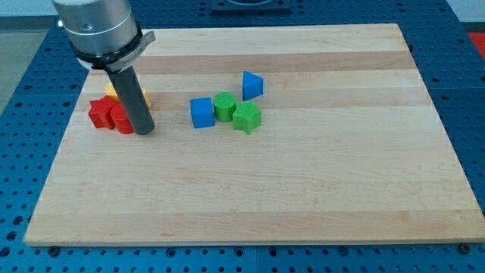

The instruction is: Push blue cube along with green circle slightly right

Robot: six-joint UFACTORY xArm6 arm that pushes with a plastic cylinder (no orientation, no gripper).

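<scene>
Centrally, the blue cube is seen on the wooden board, touching the green circle at its 3 o'clock. A green star and blue triangle lie beside. My tip, a bare rod clamping nothing, is placed at the cube's 9 o'clock, apart, against red blocks; a yellow block is half hidden.

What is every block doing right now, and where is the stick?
my tip: down on the board, beside the red blocks, left of the blue cube, not touching it
blue cube: flat, touching the green circle
green circle: between the blue cube and the green star
green star: flat, against the green circle
blue triangle: alone, above the star
red blocks: bunched together
yellow block: mostly hidden behind the rod
</scene>
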